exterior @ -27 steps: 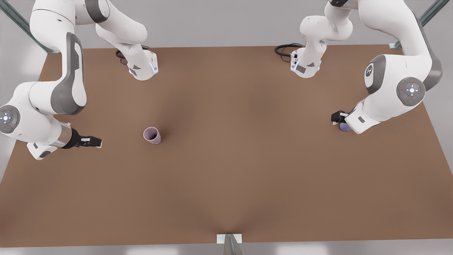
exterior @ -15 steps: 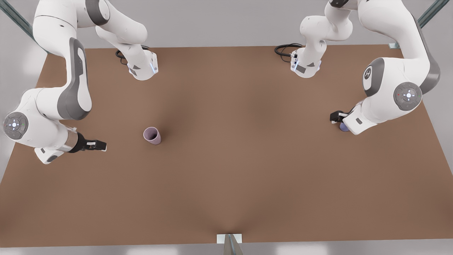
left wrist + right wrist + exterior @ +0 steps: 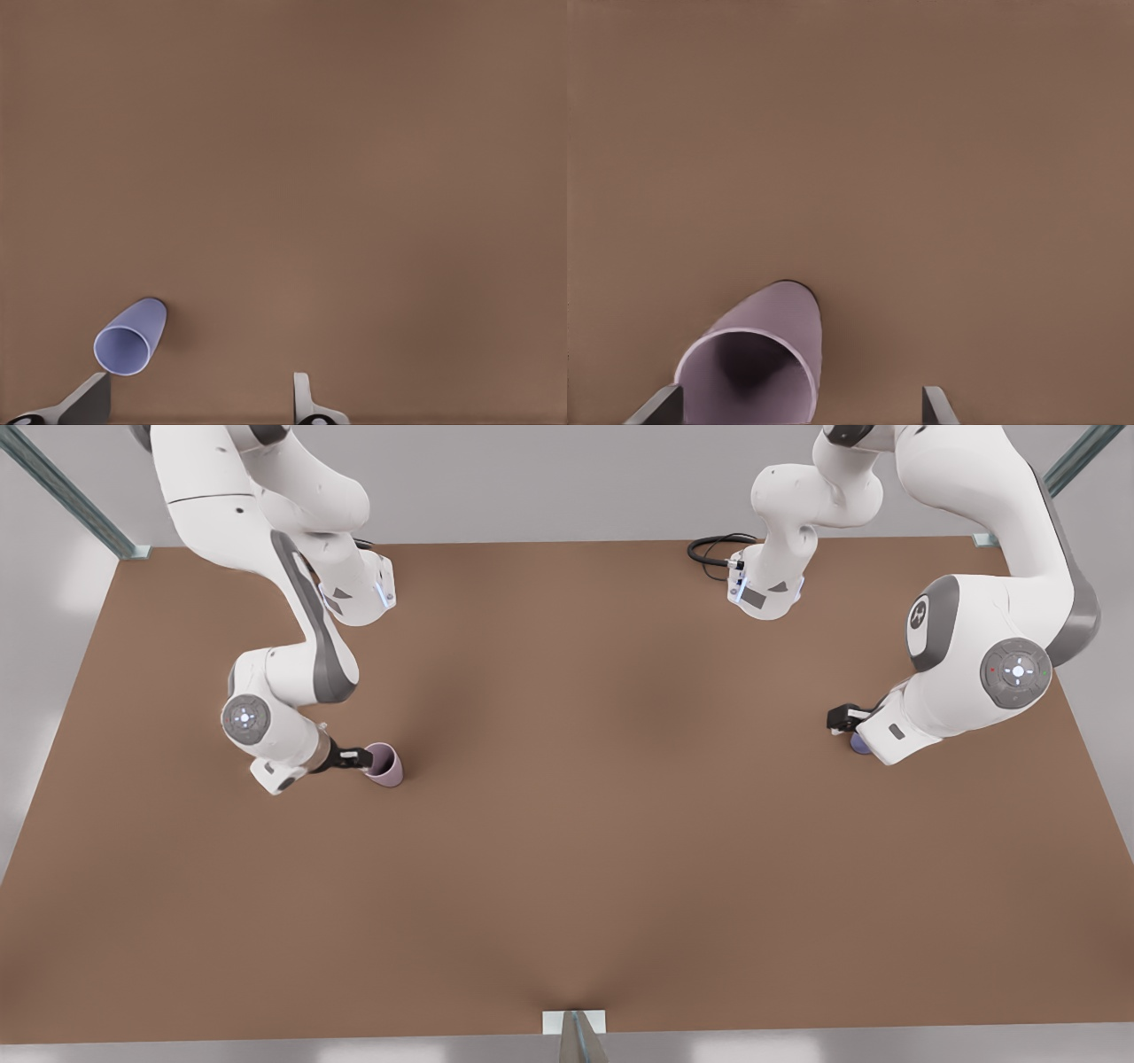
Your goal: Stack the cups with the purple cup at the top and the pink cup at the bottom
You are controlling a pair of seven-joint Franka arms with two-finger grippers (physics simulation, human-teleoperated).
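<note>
A plain brown tabletop (image 3: 567,850) fills the scene under two white arms, with pale grey floor beyond its edges. The right gripper (image 3: 358,759), on the front view's left, sits low at the rim of the small dusty-pink tapered tumbler, the pink cup (image 3: 384,764); its wrist view shows the fingers (image 3: 659,409) spread wide, holding nothing, with the pink cup (image 3: 757,363) standing upright close to one finger, its dark inside facing the camera. The left gripper (image 3: 848,721), on the front view's right, hangs over the small periwinkle tapered tumbler, the purple cup (image 3: 859,743), which peeks out from under the wrist. In its wrist view the fingers (image 3: 303,398) are likewise parted and empty, and the purple cup (image 3: 131,338) stands upright just beside one fingertip. The two cups are well apart, at opposite sides of the table.
</note>
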